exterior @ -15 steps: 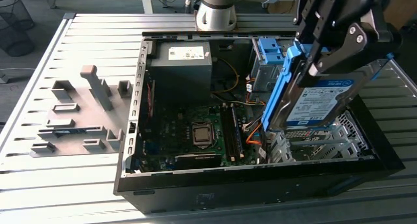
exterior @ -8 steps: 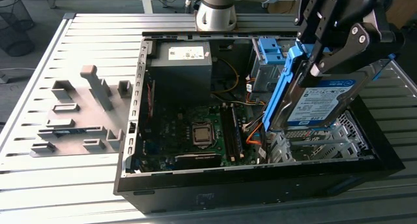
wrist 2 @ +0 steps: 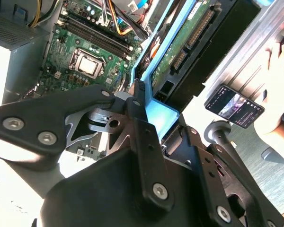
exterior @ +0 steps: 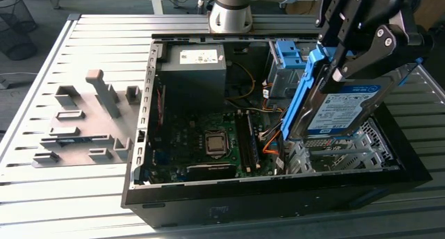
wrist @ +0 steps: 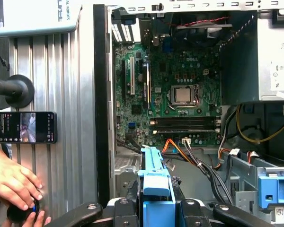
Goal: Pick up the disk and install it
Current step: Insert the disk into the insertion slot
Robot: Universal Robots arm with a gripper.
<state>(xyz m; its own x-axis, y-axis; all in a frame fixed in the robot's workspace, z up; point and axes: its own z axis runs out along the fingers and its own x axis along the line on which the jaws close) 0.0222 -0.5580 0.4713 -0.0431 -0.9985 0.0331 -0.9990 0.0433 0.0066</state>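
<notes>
Claw (exterior: 342, 67) is clenched on the disk (exterior: 344, 111), with fingers on both sides of its upper edge. Both wrist views show the same grip: in the first wrist view the claw (wrist: 156, 205) clamps the disk's blue frame (wrist: 154, 175), and in the second wrist view the claw (wrist 2: 144, 113) is on that frame with the disk's green board side (wrist 2: 184, 42) facing out.

The disk is up in the air, on edge and tilted, label side out. It hangs over the case (exterior: 278, 202) at the drive cage (exterior: 347, 155) end. Its lower edge is close to the cage; I can't tell if it's touching. It isn't seated in anything.

Inside the case:
- The motherboard (exterior: 201, 140) lies flat on the case floor, with the CPU socket (exterior: 216, 143) about mid-board.
- The grey power supply (exterior: 197, 67) is in the corner of the case nearest the arm base (exterior: 230, 12).
- A bare blue bracket (exterior: 290, 54) sits in the bay beside the power supply, just beyond the disk.
- Orange and black cables (wrist: 180, 146) run between the motherboard and the cage.

Outside the case:
- A grey fixture block (exterior: 87, 124) is on the slatted table (exterior: 83, 197), on the side opposite the cage.
- A phone (wrist: 24, 127) lies flat on the table beside the case wall.
- A person's hand (wrist: 12, 182) rests on the table near the phone.
</notes>
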